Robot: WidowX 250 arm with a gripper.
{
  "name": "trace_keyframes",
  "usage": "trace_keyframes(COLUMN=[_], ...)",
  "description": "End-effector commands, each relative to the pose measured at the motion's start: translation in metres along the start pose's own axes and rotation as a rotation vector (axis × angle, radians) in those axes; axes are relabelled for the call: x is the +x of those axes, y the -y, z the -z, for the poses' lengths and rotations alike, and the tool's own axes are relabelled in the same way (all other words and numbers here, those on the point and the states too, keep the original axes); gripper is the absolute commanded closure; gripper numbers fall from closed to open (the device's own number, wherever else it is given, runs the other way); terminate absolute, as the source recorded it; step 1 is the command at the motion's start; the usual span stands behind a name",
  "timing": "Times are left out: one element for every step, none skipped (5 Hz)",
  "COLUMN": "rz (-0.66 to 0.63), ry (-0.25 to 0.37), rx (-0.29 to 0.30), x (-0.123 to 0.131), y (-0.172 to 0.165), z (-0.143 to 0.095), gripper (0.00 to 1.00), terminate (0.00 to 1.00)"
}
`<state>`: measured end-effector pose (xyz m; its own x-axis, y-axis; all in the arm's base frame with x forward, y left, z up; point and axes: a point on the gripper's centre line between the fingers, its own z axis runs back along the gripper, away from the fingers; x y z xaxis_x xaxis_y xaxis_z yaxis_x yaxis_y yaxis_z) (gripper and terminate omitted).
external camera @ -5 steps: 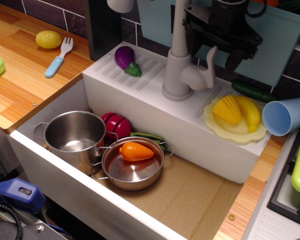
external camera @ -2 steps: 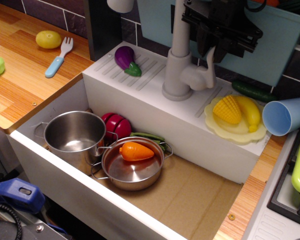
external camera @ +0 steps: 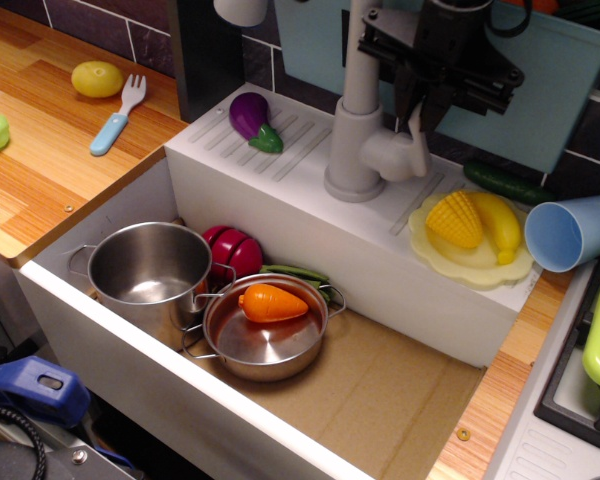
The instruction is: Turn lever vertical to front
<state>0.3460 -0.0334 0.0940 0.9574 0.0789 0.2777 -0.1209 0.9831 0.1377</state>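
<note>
The lever point(external camera: 417, 145) is a slim light-grey paddle on the rounded boss point(external camera: 388, 155) at the right side of the grey faucet point(external camera: 356, 110). It stands nearly upright. Its top end reaches into the underside of my black gripper point(external camera: 422, 104), which hangs just above it and to the right of the faucet column. The gripper's dark fingers sit on either side of the lever's tip. The tip is partly hidden, and I cannot tell whether the fingers press on it.
A purple eggplant point(external camera: 250, 116) lies left of the faucet on the white sink ledge point(external camera: 300, 190). To the right are a yellow plate point(external camera: 460, 262) with corn and a banana, a cucumber point(external camera: 502, 183) and a blue cup point(external camera: 570, 232). A pot point(external camera: 150, 265) and a pan holding a carrot point(external camera: 272, 302) sit in the sink.
My gripper has shifted left and slightly up, closer to the faucet column. The lever's top has swung left with it, from leaning right to nearly upright.
</note>
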Motion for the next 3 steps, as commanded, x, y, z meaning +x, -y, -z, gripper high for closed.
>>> trace_keyframes(rz=[-0.077,-0.103,-0.116], ry=[-0.006,0.000,0.001], rx=[-0.037,-0.058,-0.059], x=[-0.024,-0.037,-0.046], y=[0.003,0.002,0.002], z=[-0.001,0.015,0.022], gripper=[1.00,1.00,1.00], terminate=[0.00,0.00,0.00])
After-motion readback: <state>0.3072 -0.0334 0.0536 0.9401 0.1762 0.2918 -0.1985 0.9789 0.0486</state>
